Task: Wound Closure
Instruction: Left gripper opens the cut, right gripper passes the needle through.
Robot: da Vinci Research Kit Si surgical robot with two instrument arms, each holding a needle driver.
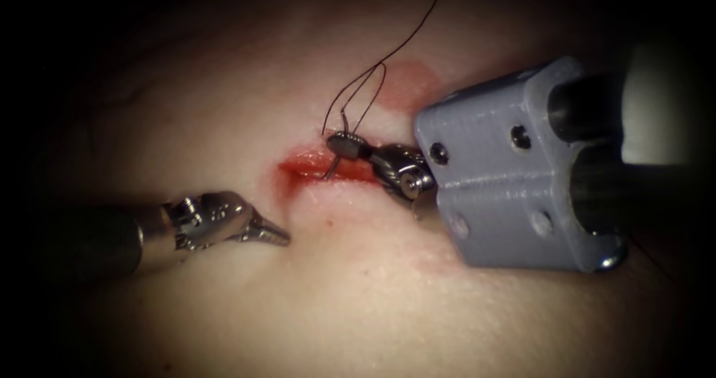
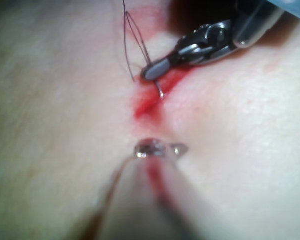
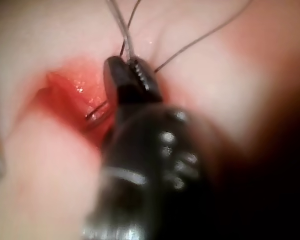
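Right gripper (image 1: 341, 144) clamped on needle (image 1: 333, 165) near thread end; tip down in cut (image 1: 328, 168). Left gripper (image 1: 270, 233) closed, empty, left of cut. Thread (image 1: 373, 76) slack; keep grip firm.

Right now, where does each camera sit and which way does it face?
Endoscope: above and in front of the cut; left tool, right tool holding the needle.
Left wrist: along its shaft to its own tool; right tool beyond.
Right wrist: close behind its tool.
All three share the cut, needle and thread.
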